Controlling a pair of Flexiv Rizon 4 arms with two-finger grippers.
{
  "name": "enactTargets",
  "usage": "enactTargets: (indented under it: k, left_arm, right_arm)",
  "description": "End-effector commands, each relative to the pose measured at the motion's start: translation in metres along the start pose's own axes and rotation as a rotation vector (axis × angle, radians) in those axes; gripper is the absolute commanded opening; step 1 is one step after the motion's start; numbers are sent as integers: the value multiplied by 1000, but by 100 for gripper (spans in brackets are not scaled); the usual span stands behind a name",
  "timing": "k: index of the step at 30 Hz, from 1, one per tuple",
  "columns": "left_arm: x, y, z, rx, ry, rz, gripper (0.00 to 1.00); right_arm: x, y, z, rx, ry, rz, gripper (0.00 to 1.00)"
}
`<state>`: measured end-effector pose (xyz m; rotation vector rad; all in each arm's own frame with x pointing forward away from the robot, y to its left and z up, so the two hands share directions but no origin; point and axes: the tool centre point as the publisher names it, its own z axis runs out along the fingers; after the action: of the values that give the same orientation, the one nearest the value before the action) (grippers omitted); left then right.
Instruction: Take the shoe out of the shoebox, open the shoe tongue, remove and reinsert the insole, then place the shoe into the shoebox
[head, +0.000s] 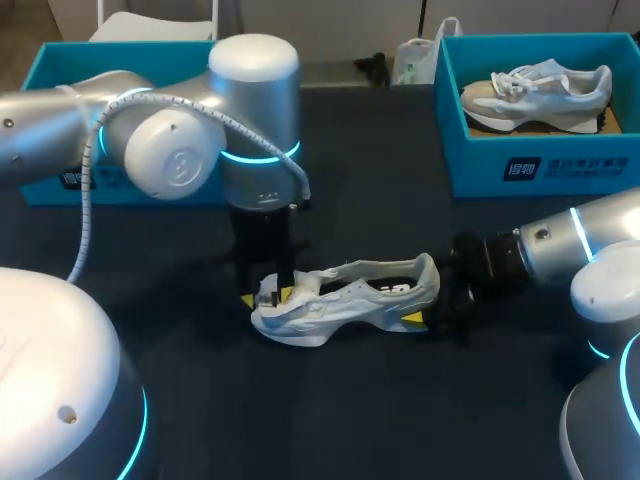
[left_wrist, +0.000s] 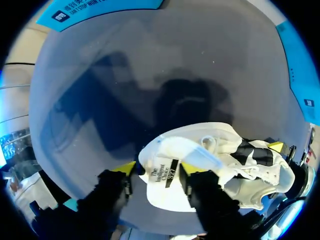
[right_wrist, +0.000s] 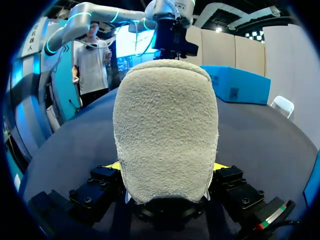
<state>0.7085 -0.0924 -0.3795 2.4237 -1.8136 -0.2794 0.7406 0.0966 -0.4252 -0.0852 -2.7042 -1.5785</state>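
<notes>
A white shoe (head: 345, 295) lies on its sole in the middle of the dark table, toe to the left. My left gripper (head: 270, 290) comes straight down onto its front. In the left wrist view the left gripper (left_wrist: 159, 169) stands open, with the labelled tongue (left_wrist: 167, 172) lifted between the yellow fingertips (left_wrist: 125, 167). My right gripper (head: 432, 312) is at the heel. In the right wrist view the right gripper (right_wrist: 167, 167) is shut on the fuzzy heel (right_wrist: 165, 125), with a finger against each side.
A blue shoebox (head: 540, 165) at the back right holds another pale shoe (head: 535, 90). A second blue shoebox (head: 100, 50) stands at the back left, mostly hidden by my left arm. Bare dark table lies in front of the shoe.
</notes>
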Motion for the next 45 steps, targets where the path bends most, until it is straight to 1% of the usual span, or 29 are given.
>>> enactTargets:
  k: [1, 2, 7, 12, 19, 22, 25, 27, 31, 32, 33, 34, 36, 37, 39, 40, 42, 43, 45]
  left_arm:
    - [-8, 2, -6, -16, 14, 20, 98]
    - [-10, 4, -10, -23, 22, 34, 100]
    - [-12, 9, -27, -16, 49, 85, 100]
    - [-10, 12, -38, -15, 41, 154, 100]
    - [-6, 23, -63, 3, 28, 277, 100]
    - [-2, 24, -75, 14, 15, 381, 100]
    - [3, 23, -91, 10, 9, 561, 100]
    - [7, 22, -102, 39, 3, 662, 100]
    - [18, 23, -116, 117, 3, 940, 100]
    - [18, 23, -116, 117, 3, 940, 100]
    - [23, 27, -125, 129, 2, 1080, 100]
    - [26, 28, -129, 135, 12, 1136, 100]
    - [30, 33, -136, 194, -22, 1264, 100]
    - [33, 38, -142, 230, -49, 1415, 100]
    - [36, 41, -144, 277, -99, 1563, 100]
    - [37, 42, -144, 307, -147, 1663, 100]
    - [38, 45, -144, 348, -177, 1783, 100]
    - [40, 46, -146, 391, -179, 1829, 100]
    - [40, 46, -146, 391, -179, 1829, 100]
  right_arm:
    - [-1, -1, 6, 5, -1, 1, 0]
    - [-1, -1, 6, 5, -1, 1, 0]
    - [-1, -1, 6, 5, -1, 1, 0]
    - [-1, -1, 6, 5, -1, 1, 0]
    - [-1, -1, 6, 5, -1, 1, 0]
    - [-1, -1, 6, 5, -1, 1, 0]
    - [-1, -1, 6, 5, -1, 1, 0]
    - [-1, -1, 6, 5, -1, 1, 0]
    - [-1, -1, 6, 5, -1, 1, 0]
    - [-1, -1, 6, 5, -1, 1, 0]
    - [-1, -1, 6, 5, -1, 1, 0]
    - [-1, -1, 6, 5, -1, 1, 0]
    - [-1, -1, 6, 5, -1, 1, 0]
    - [-1, -1, 6, 5, -1, 1, 0]
    - [-1, -1, 6, 5, -1, 1, 0]
    - [-1, -1, 6, 5, -1, 1, 0]
    - [-1, -1, 6, 5, -1, 1, 0]
    - [-1, -1, 6, 5, -1, 1, 0]
    - [-1, -1, 6, 5, -1, 1, 0]
